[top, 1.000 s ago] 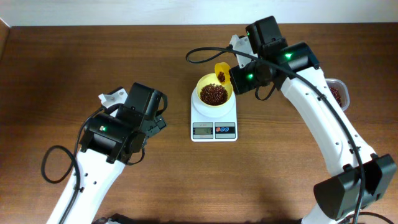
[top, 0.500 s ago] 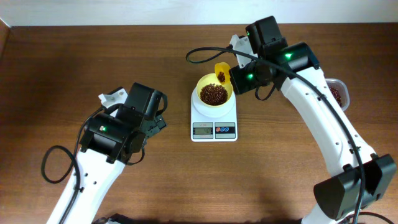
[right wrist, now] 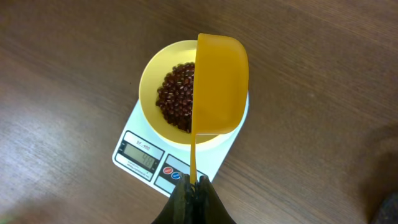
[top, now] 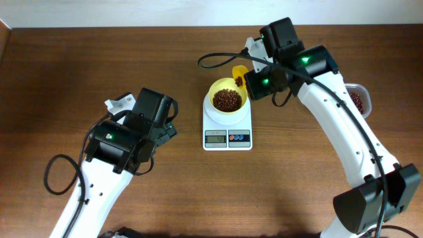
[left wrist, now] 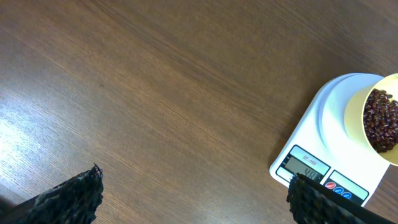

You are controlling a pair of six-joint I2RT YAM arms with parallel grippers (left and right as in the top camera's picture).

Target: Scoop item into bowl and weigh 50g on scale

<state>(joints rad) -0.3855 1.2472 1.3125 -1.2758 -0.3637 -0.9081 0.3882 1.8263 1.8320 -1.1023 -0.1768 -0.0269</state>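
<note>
- Bowl (top: 228,99): yellow, sits centred on the scale (top: 227,129) platform, mid-table. The beans (top: 227,100) lie as a loose red-brown heap across its bottom.
- Scoop (right wrist: 221,84): yellow-orange, rolled onto its side above the bowl's right rim. The wrist view shows only its outer shell, but the overhead view shows some beans inside.
- My right claw (right wrist: 193,188): clamped together on the scoop's thin handle.
- Clear container (top: 357,99): at the right edge, partly behind my right arm, with more beans inside.
- My left claw (left wrist: 194,183): fingers wide apart, nothing between them, over bare wood left of the scale.
- Scale display faces near; digits too small to read. Red and blue buttons sit beside it.
- Table (top: 66,66): dark brown wood grain.
- Pale wall (top: 132,13) along the far edge.
</note>
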